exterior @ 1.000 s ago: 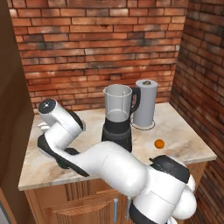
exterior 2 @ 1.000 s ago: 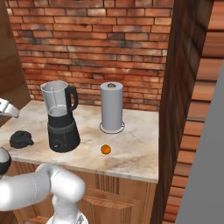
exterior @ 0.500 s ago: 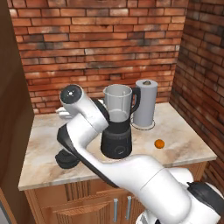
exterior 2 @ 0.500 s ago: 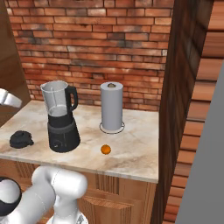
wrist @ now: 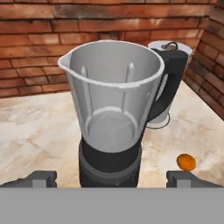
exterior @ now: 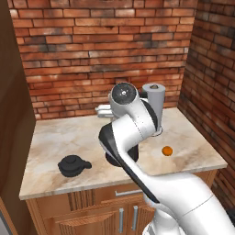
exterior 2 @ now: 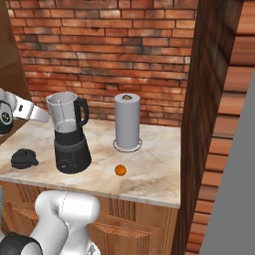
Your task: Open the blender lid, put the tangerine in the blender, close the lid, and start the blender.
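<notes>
Pincer (wrist: pixel 112 178) jaws stand spread as wide as they go, the two dark fingertips (wrist: pixel 41 178) low at either side of my hand view, nothing between them and nothing touched. They frame the black base of the blender (wrist: pixel 111 113), which sits dead centre in that view with its clear jar open at the top and empty as far as I can see.

Counting: one blender, one blender lid, one tangerine, one paper towel roll.

In the right base view the blender (exterior 2: pixel 69 132) stands at centre left on the table (exterior 2: pixel 149 164), its black handle facing right. The blender lid (exterior 2: pixel 23 158) lies flat on the table at the far left edge of that frame, well apart from the jar. In the left base view the same lid (exterior: pixel 73 165) sits at lower left of the table (exterior: pixel 55 137). The tangerine (exterior 2: pixel 120 170) rests on the table just right of centre, near the front edge, apart from the blender; in the hand view it is at lower right (wrist: pixel 187 162).

The paper towel roll (exterior 2: pixel 127 121) stands upright behind the tangerine, against the brick wall (exterior 2: pixel 99 45).

In the left base view my own white arm (exterior: pixel 133 133) crosses the middle of the frame and covers most of the blender; I think the dark shape under the elbow is its base, but I can't be sure.
</notes>
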Controlling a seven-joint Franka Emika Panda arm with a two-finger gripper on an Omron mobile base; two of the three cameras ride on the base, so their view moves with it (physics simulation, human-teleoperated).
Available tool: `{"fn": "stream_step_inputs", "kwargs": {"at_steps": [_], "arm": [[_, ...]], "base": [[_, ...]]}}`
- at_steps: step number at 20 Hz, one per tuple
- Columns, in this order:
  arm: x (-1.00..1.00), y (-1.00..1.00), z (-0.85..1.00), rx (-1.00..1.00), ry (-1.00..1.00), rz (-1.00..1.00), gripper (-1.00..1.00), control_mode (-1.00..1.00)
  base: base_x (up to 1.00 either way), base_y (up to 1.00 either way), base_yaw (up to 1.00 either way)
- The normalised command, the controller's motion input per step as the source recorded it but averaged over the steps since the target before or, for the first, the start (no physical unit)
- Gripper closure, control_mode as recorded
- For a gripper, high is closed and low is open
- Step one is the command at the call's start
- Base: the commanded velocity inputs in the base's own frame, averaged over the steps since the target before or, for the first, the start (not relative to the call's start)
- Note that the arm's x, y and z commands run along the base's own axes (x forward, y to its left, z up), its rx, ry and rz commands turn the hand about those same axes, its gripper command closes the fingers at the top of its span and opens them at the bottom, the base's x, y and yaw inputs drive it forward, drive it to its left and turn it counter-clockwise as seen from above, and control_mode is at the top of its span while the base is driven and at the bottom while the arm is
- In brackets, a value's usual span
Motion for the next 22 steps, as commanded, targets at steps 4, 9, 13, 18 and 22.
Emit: {"fn": "stream_step_inputs", "kwargs": {"at_steps": [4,9,13,18,22], "arm": [[-0.11,-1.00,0.00,0.08,0.01,-0.04,-1.00,-1.00],[-0.07,-1.00,-0.12,0.16,0.09,-0.07,-1.00,-1.00],[-0.03,-1.00,-0.29,0.18,0.14,-0.07,-1.00,-1.00],[0.02,-1.00,-0.47,0.11,0.20,-0.02,-1.00,-1.00],[0.18,-0.83,-0.63,0.01,0.21,0.00,-1.00,-1.00]], "base": [[0.00,0.00,0.00],[0.00,0.00,0.00],[0.00,0.00,0.00],[0.00,0.00,0.00],[0.00,0.00,0.00]]}}
